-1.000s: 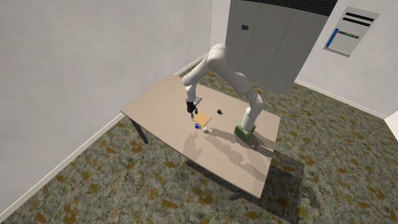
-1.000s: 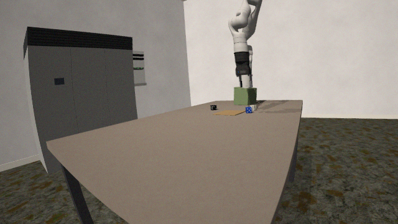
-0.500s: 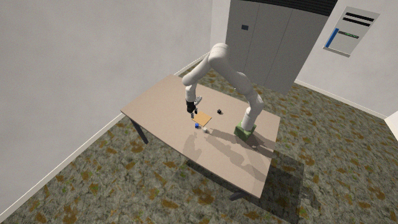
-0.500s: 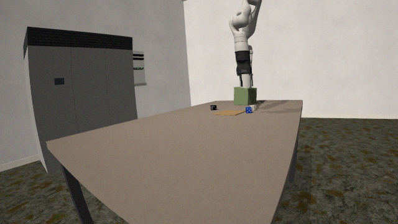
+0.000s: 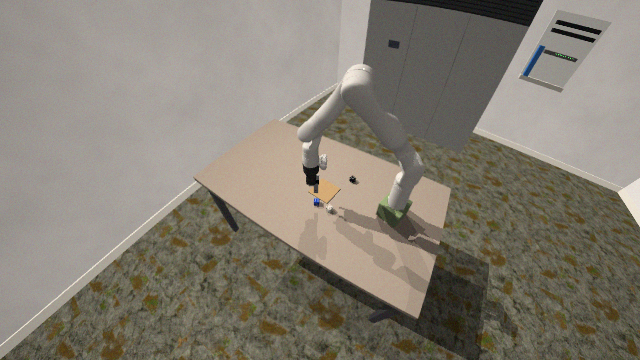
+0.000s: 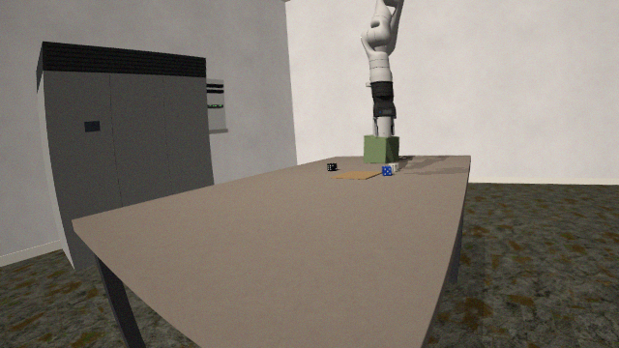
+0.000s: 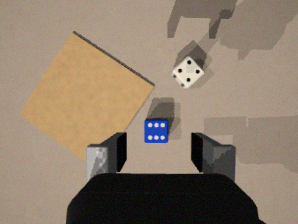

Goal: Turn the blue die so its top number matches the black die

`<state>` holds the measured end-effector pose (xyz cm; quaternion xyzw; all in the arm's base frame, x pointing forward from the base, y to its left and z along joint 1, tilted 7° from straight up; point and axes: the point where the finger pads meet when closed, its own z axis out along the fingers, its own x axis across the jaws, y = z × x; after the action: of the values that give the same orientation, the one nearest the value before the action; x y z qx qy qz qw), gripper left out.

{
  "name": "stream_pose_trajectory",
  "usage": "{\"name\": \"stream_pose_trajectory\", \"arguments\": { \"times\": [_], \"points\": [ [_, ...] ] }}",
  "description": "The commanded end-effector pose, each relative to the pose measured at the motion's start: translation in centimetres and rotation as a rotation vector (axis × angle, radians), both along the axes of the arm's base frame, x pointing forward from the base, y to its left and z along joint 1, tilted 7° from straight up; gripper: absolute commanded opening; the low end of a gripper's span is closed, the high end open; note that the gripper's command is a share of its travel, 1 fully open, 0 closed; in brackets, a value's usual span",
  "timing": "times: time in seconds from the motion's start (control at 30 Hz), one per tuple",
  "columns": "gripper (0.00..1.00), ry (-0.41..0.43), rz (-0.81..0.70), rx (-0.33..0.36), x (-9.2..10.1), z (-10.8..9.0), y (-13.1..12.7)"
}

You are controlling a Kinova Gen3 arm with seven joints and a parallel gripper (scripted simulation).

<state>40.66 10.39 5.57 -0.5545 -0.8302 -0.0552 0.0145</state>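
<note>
My pincer (image 5: 316, 190) (image 6: 384, 135) (image 7: 158, 146): released, my two fingers spread wide, with nothing grasped; I am up above the table (image 5: 250, 165) (image 6: 290, 232) (image 7: 270, 175), pointing down.
Blue die (image 5: 316, 202) (image 6: 387, 170) (image 7: 156, 131): on the table below me, touched by neither finger; in my wrist view it shows in the opening between my fingertips, about midway across that picture, its sides nearly square with my fingers.
Blue die's top: six pips.
Mat (image 5: 327, 191) (image 6: 357, 175) (image 7: 87, 97): flat on the table, with the blue die just beside its edge, off it; in my wrist view my left-hand finger overlaps part of it.
White die (image 5: 330, 208) (image 6: 395, 167) (image 7: 188, 72): on the table near the blue die, apart from it, four pips up, turned cornerwise to me.
Black die (image 5: 353, 179) (image 6: 332, 166): on the table across the mat from the blue die, outside my wrist view; I cannot tell its top number.
</note>
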Motion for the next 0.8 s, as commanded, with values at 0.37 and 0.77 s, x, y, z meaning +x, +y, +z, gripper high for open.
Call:
{"name": "stream_pose_trajectory", "arguments": {
  "times": [0.37,0.77],
  "points": [
    [1.0,-0.005,-0.001,0.003,0.06,0.22,-0.07],
    [1.0,-0.008,0.056,-0.004,-0.06,-0.05,-0.27]
  ]
}}
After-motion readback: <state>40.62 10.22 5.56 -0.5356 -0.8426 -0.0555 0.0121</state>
